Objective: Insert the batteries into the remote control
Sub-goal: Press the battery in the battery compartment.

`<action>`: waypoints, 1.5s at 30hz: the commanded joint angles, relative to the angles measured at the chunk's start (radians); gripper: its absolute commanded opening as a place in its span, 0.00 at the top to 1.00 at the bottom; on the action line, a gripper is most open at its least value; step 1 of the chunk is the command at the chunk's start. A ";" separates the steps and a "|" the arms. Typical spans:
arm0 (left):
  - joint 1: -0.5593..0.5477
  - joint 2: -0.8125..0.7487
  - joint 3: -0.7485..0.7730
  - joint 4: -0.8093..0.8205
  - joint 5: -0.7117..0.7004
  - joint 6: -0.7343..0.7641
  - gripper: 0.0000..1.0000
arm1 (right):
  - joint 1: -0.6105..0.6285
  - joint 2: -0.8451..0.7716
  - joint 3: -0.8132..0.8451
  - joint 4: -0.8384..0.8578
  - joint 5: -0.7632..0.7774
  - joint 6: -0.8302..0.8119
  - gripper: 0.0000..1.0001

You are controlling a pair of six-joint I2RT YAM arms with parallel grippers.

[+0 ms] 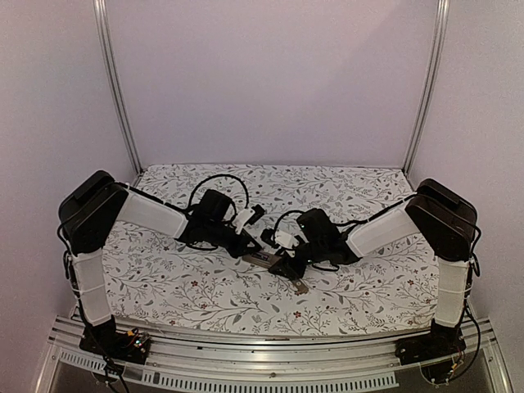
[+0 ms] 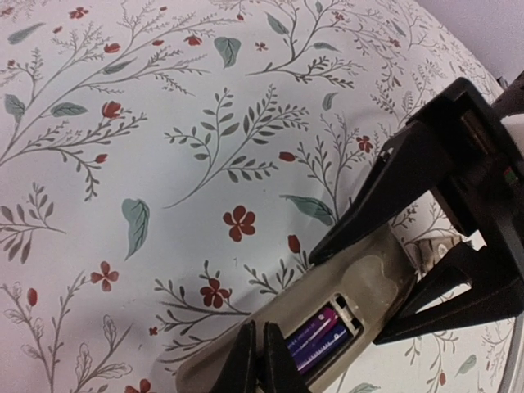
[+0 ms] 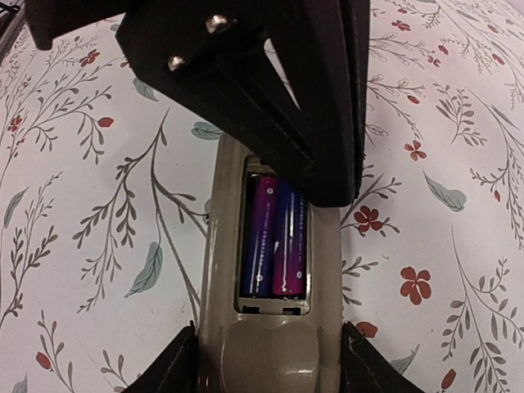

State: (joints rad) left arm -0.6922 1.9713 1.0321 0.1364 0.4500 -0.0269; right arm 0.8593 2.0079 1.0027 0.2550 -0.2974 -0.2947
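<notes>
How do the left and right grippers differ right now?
The left gripper is shut and empty; the right gripper is spread across the remote control, clamping its sides. The left's tips point at the batteries; the right holds the remote's solid end. Both are at the remote.

L arm & R arm: black joints, white link covers, black cables looping near wrists. L gripper matte black, angular, 2 silver screws.

I couldn't read any txt anywhere. The batteries had faint print along their purple wraps, too blurred to make out. No brand, nos. or signs were legible on the remote control.
</notes>
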 commanded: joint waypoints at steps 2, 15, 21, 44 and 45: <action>-0.065 0.016 -0.020 -0.119 -0.003 0.024 0.96 | 0.006 0.020 0.007 -0.046 0.029 0.002 0.46; -0.114 -0.014 -0.141 -0.133 -0.130 0.040 0.96 | 0.006 -0.010 0.009 -0.046 0.024 -0.004 0.46; -0.131 0.015 -0.119 -0.188 -0.154 0.076 0.96 | -0.001 -0.023 0.024 -0.046 -0.004 -0.010 0.45; -0.142 -0.022 -0.175 -0.173 -0.169 0.034 0.95 | -0.137 -0.071 0.018 0.191 -0.359 0.277 0.49; -0.141 -0.028 -0.186 -0.162 -0.170 0.030 0.96 | -0.138 -0.058 0.007 0.220 -0.354 0.331 0.50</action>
State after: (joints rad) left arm -0.7864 1.9152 0.9382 0.2146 0.2245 0.0299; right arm 0.7265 1.9366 1.0286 0.3660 -0.6132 -0.1139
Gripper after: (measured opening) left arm 0.046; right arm 0.518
